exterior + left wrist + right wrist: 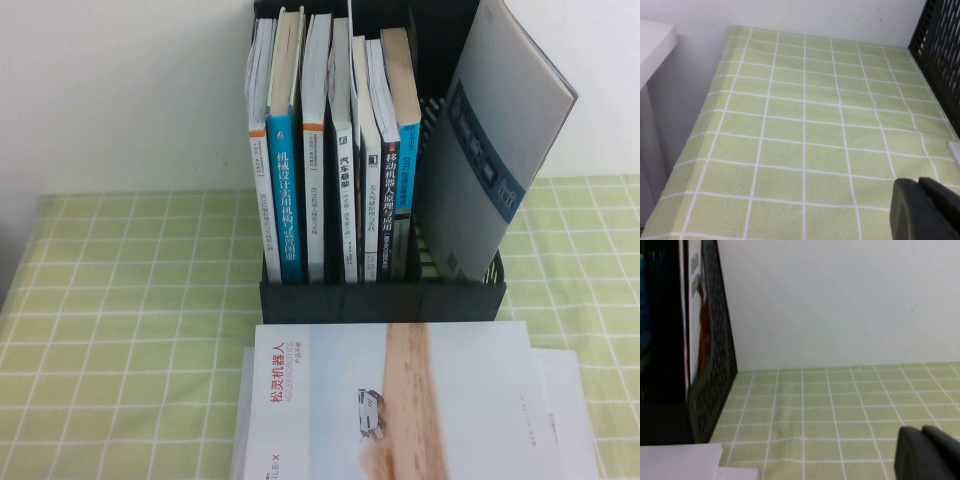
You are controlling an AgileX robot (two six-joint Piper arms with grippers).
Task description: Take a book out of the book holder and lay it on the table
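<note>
Seeming to be standing at the task's end rather than its start: seeing the large thin white booklet with tan vertical stripe and red Chinese title (400, 400) lying flat on the pale yellow-green grid-cloth table (120, 330), just in front of the black plastic upright file rack (380, 300). Judging the next move as merely keeping clear. Finding the left gripper (927, 210) hanging over bare cloth left of the rack, the right gripper (927, 452) over cloth to its right. Seeing nothing held; not being able to tell how far either is spread.
</note>
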